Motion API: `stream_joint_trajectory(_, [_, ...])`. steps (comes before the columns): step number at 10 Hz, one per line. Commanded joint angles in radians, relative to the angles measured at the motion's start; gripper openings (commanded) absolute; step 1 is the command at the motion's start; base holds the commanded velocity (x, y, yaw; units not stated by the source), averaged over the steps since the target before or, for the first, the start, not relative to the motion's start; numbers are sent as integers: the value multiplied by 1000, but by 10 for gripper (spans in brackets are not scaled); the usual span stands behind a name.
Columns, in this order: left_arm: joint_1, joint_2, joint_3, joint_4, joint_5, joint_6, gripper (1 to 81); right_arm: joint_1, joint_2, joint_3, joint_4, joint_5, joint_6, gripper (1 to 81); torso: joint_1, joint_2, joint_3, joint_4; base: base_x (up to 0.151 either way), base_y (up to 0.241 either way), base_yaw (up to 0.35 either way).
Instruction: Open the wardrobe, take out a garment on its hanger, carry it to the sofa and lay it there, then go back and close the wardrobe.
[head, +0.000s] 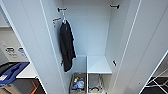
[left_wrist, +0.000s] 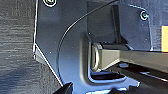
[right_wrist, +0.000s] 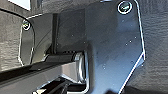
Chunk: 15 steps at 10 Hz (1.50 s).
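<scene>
The wardrobe (head: 100, 37) stands open — both doors swung wide. At ten o'clock inside, a long black garment (head: 66, 47) hangs from a hook. Either tool's state: open.

Hanging black garment (head: 66, 47), perhaps a jacket
</scene>
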Motion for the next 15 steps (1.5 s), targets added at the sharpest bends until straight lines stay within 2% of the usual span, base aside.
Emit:
stream_joint_trajectory(1, [-36, 5, 2, -342, 75, 378, 811, 45, 1, 2, 5, -59, 0, 811, 0, 0, 0, 0, 0, 0, 0])
stream_joint_trajectory(2, [-45, -3, 7, -538, 75, 569, 811, 47, 1, 2, 5, -59, 0, 811, 0, 0, 0, 0, 0, 0, 0])
stream_joint_trajectory(3, [-55, -8, 7, -753, 75, 806, 811, 47, -2, -3, 7, -57, 2, 811, 0, 0, 0, 0, 0, 0, 0])
stream_joint_trajectory(4, [-56, -11, 8, -855, 67, 889, 811, 57, -11, 8, 8, -56, 2, 811, 0, 0, 0, 0, 0, 0, 0])
stream_joint_trajectory(5, [-59, -21, 4, -974, 66, 904, 811, 70, -28, 28, 10, -56, 2, 811, 0, 0, 0, 0, 0, 0, 0])
stream_joint_trajectory(6, [-61, -32, 2, -986, 64, 904, 811, 82, -51, 58, 7, -56, 2, 811, 0, 0, 0, 0, 0, 0, 0])
stream_joint_trajectory(10, [-99, -118, 13, -936, 75, 919, 811, 127, -187, 189, 8, -56, 4, 811, 0, 0, 0, 0, 0, 0, 0])
stream_joint_trajectory(12, [-105, -170, 24, -908, 52, 920, 811, 148, -275, 261, 10, -11, 4, 811, 0, 0, 0, 0, 0, 0, 0])
stream_joint_trajectory(15, [-111, -362, 166, -907, -56, 919, 811, 200, -399, 292, 25, -2, 20, 811, 0, 0, 0, 0, 0, 0, 0])
